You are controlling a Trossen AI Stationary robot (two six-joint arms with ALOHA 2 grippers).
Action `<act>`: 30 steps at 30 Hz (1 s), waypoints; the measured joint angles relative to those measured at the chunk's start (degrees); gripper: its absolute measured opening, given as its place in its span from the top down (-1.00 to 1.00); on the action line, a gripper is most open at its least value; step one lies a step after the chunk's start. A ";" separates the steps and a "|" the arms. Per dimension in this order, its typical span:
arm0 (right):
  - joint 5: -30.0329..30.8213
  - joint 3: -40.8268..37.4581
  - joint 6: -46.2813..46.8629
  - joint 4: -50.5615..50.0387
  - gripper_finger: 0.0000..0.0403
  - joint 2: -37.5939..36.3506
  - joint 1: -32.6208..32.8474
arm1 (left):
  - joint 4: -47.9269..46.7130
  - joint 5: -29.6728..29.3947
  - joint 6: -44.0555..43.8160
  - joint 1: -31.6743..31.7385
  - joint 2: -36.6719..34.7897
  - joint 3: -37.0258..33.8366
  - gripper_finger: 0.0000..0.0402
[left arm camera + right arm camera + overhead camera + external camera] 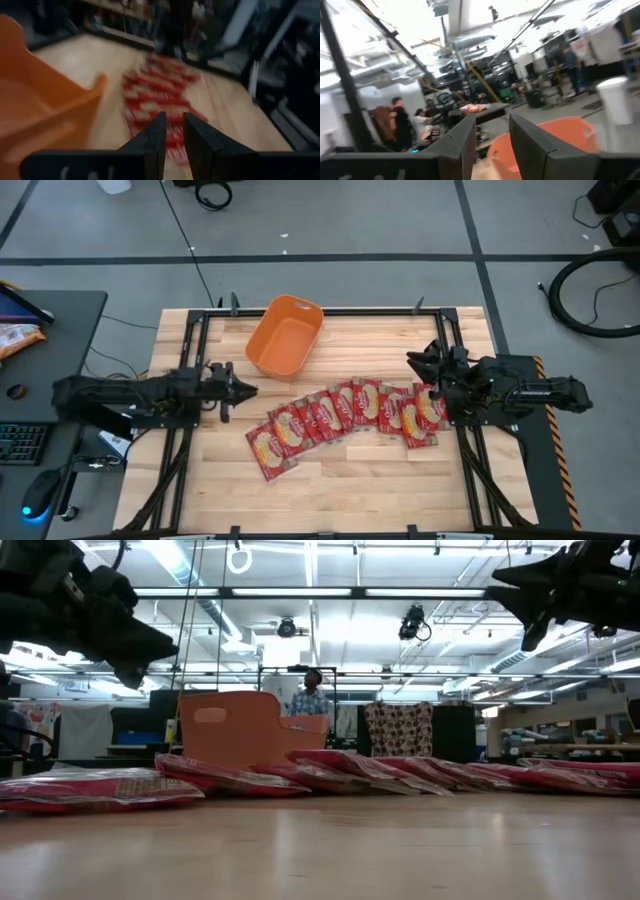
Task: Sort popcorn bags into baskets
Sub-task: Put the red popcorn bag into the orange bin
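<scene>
Several red popcorn bags (345, 415) lie flat in an overlapping row across the table's middle, from near-left to right; they also show in the low view (330, 770) and the left wrist view (155, 97). The orange tub (285, 340) (240, 725) (45, 110) (555, 137) stands beyond them toward the far edge and looks empty from above. My left gripper (250, 391) (174, 131) hovers left of the row, pointing right, its fingers a narrow gap apart. My right gripper (415, 360) (492, 130) hovers above the row's right end, pointing toward the tub, slightly open and empty.
Black frame rails (190, 350) run along the table's sides and far edge. A desk (50, 320) on the left carries a keyboard, a mouse and an orange-and-white packet (15, 337). A person (312, 695) stands in the room behind. Bare wood (350, 490) lies near the front edge.
</scene>
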 joint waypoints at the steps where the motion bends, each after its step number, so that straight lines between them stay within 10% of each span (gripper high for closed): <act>1: -1.75 0.00 0.47 -0.04 0.39 0.25 0.00 | -0.71 0.25 0.03 -0.77 1.61 0.66 0.67; 22: -3.47 -0.02 0.40 9.79 0.39 22.86 3.89 | -21.03 -0.60 10.92 -11.92 32.24 18.16 0.29; 30: 6.97 1.04 -2.95 16.87 0.39 31.01 13.05 | -27.38 -12.85 19.18 -18.98 43.15 27.40 0.11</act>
